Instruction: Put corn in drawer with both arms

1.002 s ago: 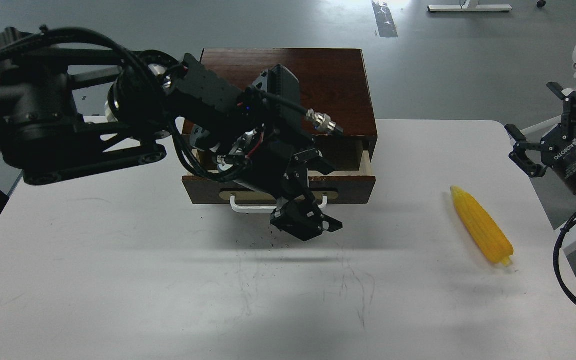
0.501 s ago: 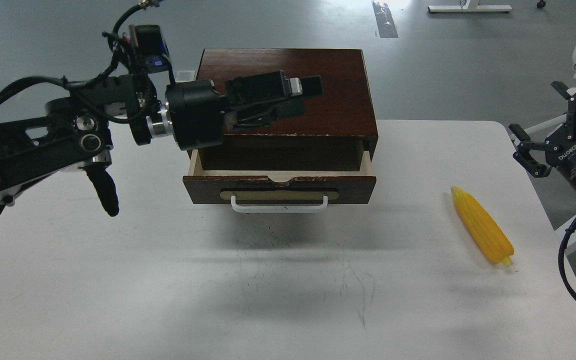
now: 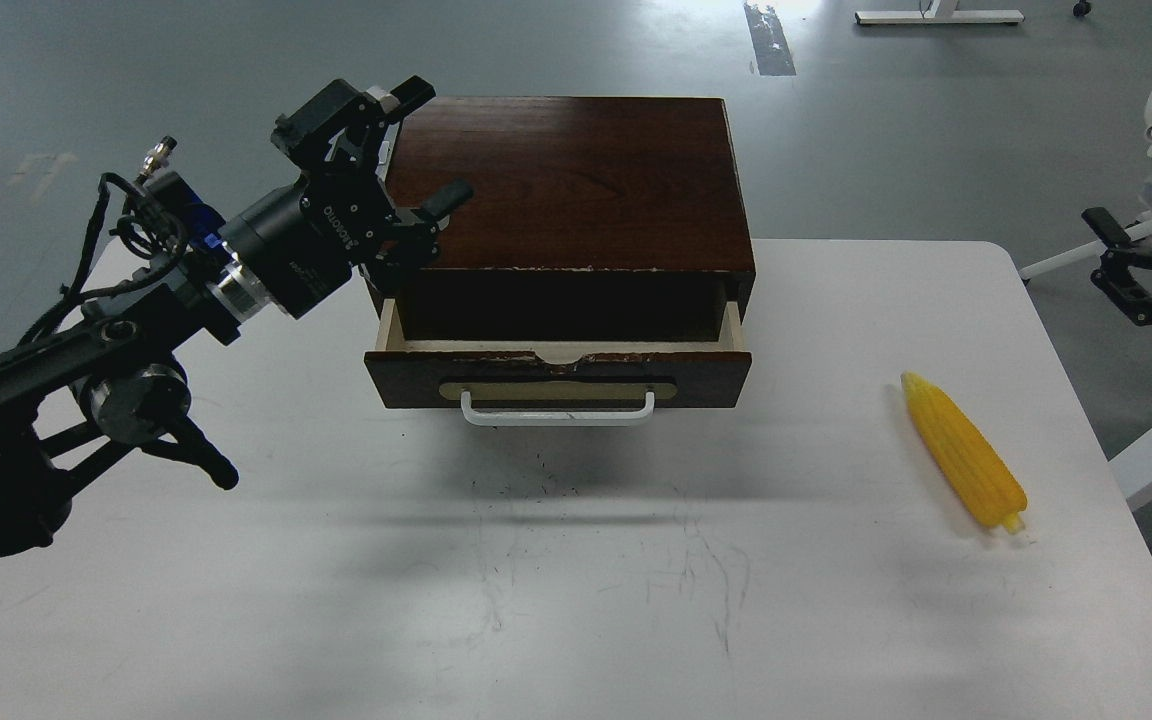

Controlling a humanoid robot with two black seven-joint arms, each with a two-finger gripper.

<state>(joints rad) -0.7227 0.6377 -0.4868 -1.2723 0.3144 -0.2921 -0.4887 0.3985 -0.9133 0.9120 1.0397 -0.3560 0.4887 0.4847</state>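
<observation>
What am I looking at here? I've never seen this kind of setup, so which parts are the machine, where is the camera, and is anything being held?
The camera sits in a robot's head, looking down at a white table. The black arm entering from the left ends in the left gripper, fingers spread open, holding nothing, raised beside the top of a dark wooden cabinet. The right gripper is at the right edge, also open and empty. The cabinet's drawer, with a white handle, is pulled partly out. A yellow toy corn lies on the table to the right, untouched.

White table [image 3: 236, 600] carries cabinet [image 3: 566, 180] and corn [image 3: 964, 462].
</observation>
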